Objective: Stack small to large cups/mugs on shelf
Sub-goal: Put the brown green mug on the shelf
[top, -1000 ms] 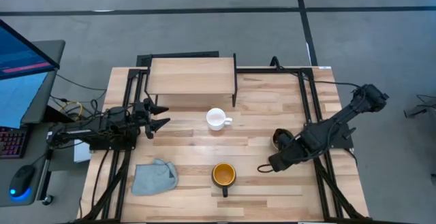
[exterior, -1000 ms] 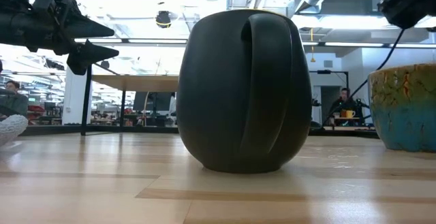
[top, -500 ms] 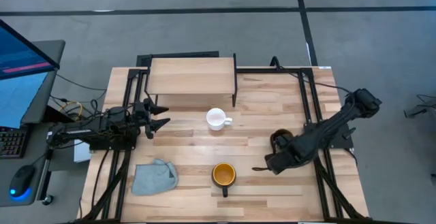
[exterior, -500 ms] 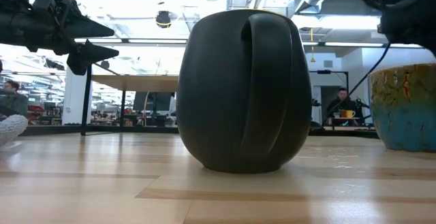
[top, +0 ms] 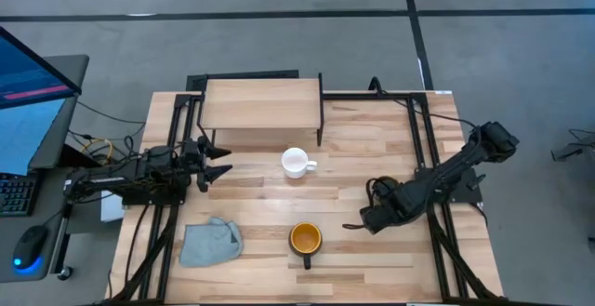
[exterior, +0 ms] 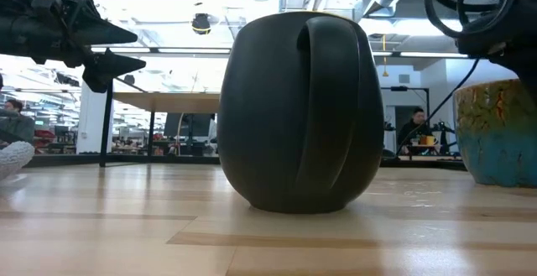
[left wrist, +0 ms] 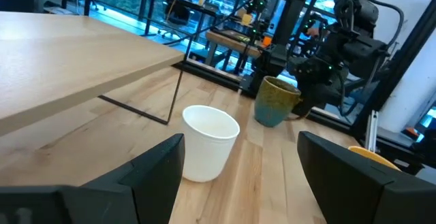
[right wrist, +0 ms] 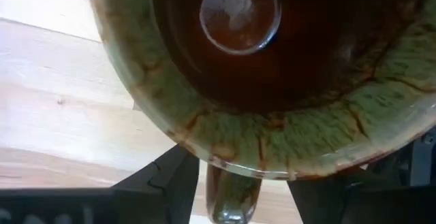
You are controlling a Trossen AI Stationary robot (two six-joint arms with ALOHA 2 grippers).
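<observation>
Since a second ago the right arm has swung in and dropped so the right gripper now sits right over the olive-tan mug, fingers spread wide either side of its rim and handle, not clamped. Shelf stands bare at the table's far side. Dark mug is near the front edge, small white mug just in front of the shelf. Left gripper hovers open at the left, pointing toward the white one.
</observation>
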